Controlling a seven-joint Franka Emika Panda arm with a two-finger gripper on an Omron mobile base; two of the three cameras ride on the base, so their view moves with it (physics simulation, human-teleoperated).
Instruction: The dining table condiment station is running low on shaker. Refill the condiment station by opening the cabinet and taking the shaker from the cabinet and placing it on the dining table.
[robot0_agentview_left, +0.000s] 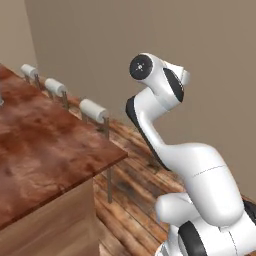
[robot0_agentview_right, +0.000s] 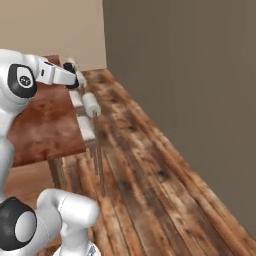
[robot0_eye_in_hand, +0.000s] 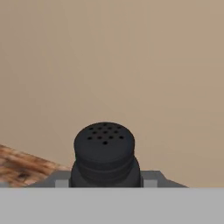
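Note:
In the hand view a black shaker (robot0_eye_in_hand: 104, 151) with a holed round top stands upright between my fingertips, and my gripper (robot0_eye_in_hand: 105, 178) is shut on it. From the right base view, the gripper (robot0_agentview_right: 70, 76) overlaps the far right part of the dining table (robot0_agentview_right: 45, 127), but is still short of its glossy reddish-brown top. The same table (robot0_agentview_left: 45, 150) fills the left of the left base view, where my white arm (robot0_agentview_left: 165, 85) rises to its right. The cabinet and the condiment station are out of view.
Stools with white padded backs (robot0_agentview_left: 94, 110) (robot0_agentview_right: 91, 104) line the table's right side on thin metal legs. A wooden plank floor (robot0_agentview_right: 145, 165) runs to the right of the table. A plain grey-brown wall (robot0_agentview_right: 200, 100) closes off that side.

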